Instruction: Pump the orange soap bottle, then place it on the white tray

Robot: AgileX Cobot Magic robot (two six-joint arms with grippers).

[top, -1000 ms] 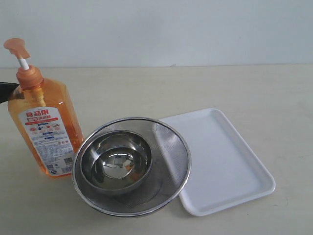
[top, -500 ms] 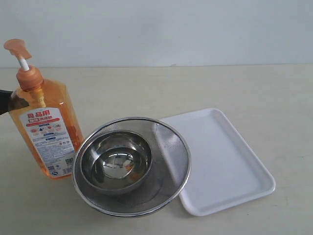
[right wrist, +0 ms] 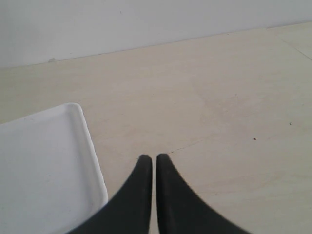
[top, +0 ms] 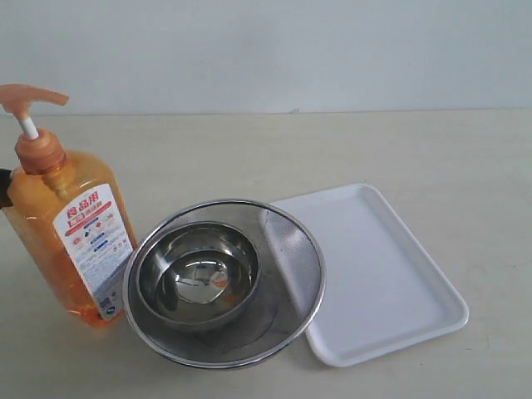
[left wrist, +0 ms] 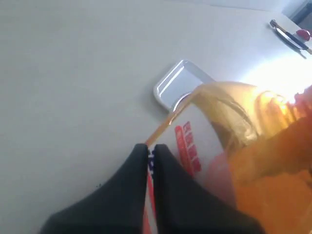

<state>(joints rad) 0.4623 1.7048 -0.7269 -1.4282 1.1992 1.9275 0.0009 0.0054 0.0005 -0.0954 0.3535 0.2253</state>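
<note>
The orange soap bottle (top: 71, 241) stands at the left of the table, leaning slightly, its pump nozzle (top: 33, 96) raised and pointing right. Only a dark sliver of my left gripper (top: 3, 189) shows at the left edge, against the bottle's far side. In the left wrist view this gripper (left wrist: 151, 147) is shut, its tips pressed against the labelled side of the bottle (left wrist: 253, 146), holding nothing. The white tray (top: 391, 274) lies empty on the right. My right gripper (right wrist: 154, 158) hangs shut and empty above bare table beside the tray's (right wrist: 44, 161) edge.
A round steel mesh strainer (top: 309, 249) with a steel bowl (top: 198, 274) inside sits between bottle and tray, touching the bottle's base and overlapping the tray's left rim. A small dark tool with a red spot (left wrist: 292, 36) lies far off on the table.
The bottle has turned about its upright axis: the nozzle now points right and the label faces right. It has shifted slightly left. The left gripper's dark tip has drawn back toward the edge.
</note>
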